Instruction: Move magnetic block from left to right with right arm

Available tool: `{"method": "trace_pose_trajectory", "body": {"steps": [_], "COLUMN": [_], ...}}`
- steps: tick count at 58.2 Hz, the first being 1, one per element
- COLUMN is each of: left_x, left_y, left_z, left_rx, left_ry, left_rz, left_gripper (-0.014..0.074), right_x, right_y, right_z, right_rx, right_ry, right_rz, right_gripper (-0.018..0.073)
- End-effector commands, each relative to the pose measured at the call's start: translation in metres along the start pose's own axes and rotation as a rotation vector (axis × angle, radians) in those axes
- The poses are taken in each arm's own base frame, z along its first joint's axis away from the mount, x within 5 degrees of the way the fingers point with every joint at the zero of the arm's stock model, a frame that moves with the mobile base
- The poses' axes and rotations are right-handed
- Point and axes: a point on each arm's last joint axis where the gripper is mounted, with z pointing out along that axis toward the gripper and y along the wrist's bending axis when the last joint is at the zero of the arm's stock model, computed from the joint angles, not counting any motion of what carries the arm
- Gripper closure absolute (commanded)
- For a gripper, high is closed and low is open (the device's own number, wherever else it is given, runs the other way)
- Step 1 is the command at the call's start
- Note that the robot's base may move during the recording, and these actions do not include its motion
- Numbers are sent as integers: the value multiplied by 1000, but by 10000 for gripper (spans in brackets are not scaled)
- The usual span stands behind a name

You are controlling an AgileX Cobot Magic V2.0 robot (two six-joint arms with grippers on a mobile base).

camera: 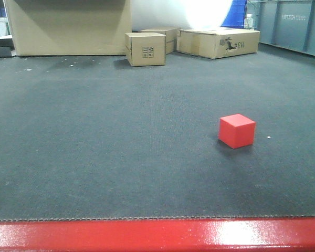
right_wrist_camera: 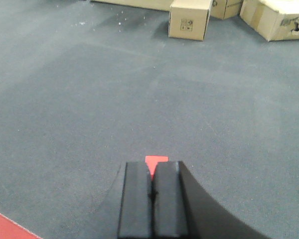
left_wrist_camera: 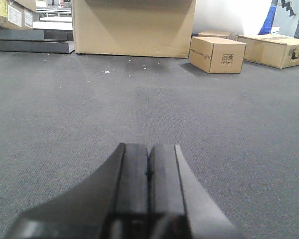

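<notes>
Both end effectors pressed together — right end effector (right_wrist_camera: 150, 186) high up and still well short of magnetic block (camera: 237, 130) on carpet (camera: 121, 131).

My front camera sits low behind the red edge (camera: 157, 236), facing across the carpet (camera: 94, 157). Both wrist cameras look forward over their fingertips. All three share the small cardboard box (camera: 145, 49).

left gripper (left_wrist_camera: 149, 172) fingers pressed together, nothing held | above grey carpet (left_wrist_camera: 65, 124) | cardboard boxes (left_wrist_camera: 217, 55) far back
</notes>
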Motion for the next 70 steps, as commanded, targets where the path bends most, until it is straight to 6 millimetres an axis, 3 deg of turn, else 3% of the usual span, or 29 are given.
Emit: {"method": "trace_pose_trajectory", "body": {"steps": [1,19,29,34,42,57,63,70], "left_x": [-5,-5,-5,-5,-5,-5,-5,-5], "left_y": [1,1,1,1,1,1,1,1], "left_z": [-1,-1,-1,-1,-1,-1,-1,-1], "left_rx": [-4,-4,-4,-4,-4,-4,-4,-4], "left_ry": [-85,-85,-85,-85,-85,-85,-85,-85], "left_rz": [-12,-12,-12,-12,-12,-12,-12,-12], "left_gripper": [722,722,722,722,722,722,722,722], "right_x": [-16,-17,-5,7,45,109,123,126], "right_y": [1,1,-2,-7,-17,-29,-31,-30], "right_z": [-4,-4,-3,-10,-17,-14,-13,-16], "right_rx": [-2,-7,24,70,208,393,422,436], "right_ry": [-109,-120,-110,-168,-297,-406,-448,-438], "right_rz": [-10,0,-46,-70,-58,-10,-15,-13], "right_gripper": [503,503,503,503,503,503,503,503]}}
